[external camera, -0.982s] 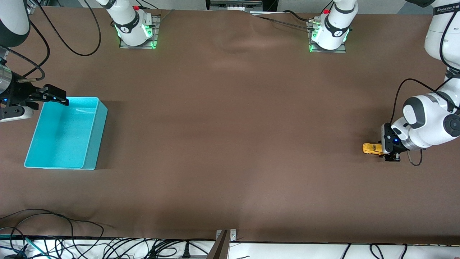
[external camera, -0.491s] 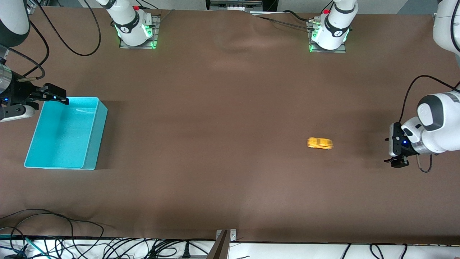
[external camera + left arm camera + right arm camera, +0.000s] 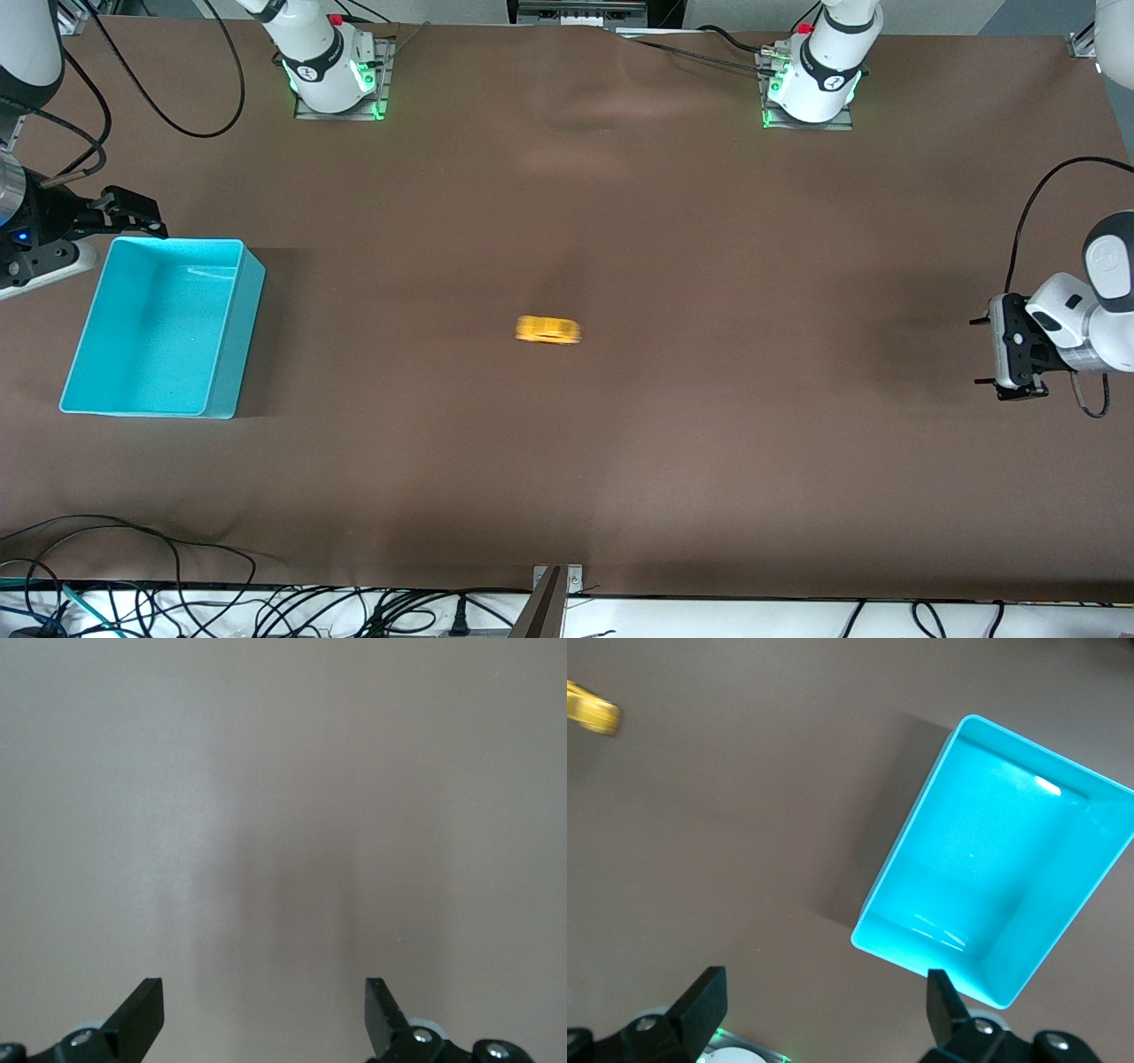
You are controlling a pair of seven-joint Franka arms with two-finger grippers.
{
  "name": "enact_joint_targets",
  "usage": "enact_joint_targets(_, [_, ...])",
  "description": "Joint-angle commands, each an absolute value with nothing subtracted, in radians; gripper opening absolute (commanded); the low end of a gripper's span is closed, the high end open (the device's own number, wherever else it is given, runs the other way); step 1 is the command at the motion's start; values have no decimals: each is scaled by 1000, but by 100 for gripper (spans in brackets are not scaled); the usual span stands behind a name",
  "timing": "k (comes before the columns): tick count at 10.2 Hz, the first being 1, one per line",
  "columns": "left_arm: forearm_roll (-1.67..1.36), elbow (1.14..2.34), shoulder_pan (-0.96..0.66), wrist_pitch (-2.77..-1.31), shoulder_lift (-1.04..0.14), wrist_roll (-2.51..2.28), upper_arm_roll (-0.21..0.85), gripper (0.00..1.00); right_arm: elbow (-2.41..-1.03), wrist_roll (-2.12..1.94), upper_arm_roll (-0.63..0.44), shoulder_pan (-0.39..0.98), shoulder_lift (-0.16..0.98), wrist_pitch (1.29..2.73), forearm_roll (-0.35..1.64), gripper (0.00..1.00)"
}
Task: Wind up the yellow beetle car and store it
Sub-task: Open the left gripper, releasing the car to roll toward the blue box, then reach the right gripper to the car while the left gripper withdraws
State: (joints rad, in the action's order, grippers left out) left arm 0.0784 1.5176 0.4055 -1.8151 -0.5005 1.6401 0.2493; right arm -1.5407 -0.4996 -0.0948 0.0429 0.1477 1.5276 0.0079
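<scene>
Yellow beetle car (image 3: 548, 330) sits blurred mid-table (image 3: 620, 221), well apart from turquoise bin (image 3: 221, 354) at the right arm's end. Left pincer (image 3: 990, 352) and right pincer (image 3: 133, 213) both gape wide, holding nothing.

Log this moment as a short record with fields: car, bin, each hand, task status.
car: yellow beetle car on the table's middle, held by nothing, blurred
bin: turquoise bin at the right arm's end of the table, nothing in it
left hand: left hand open, holding nothing, over bare table at the left arm's end
right hand: right hand open, holding nothing, by the bin's corner farthest from the front camera
surface: brown table
task status: car not yet in the bin
</scene>
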Motion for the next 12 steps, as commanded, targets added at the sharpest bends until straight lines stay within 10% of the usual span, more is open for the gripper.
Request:
enact_joint_targets(1, [75,1503,405,-1709,-433,1480,256,100,-1528,-664,-103,40,144,1512,15,100])
enact_joint_targets(12, [-8,1502,408,-1507,-191,565,322,100,-1813,-1045,-86,46,144,1871,-21,100])
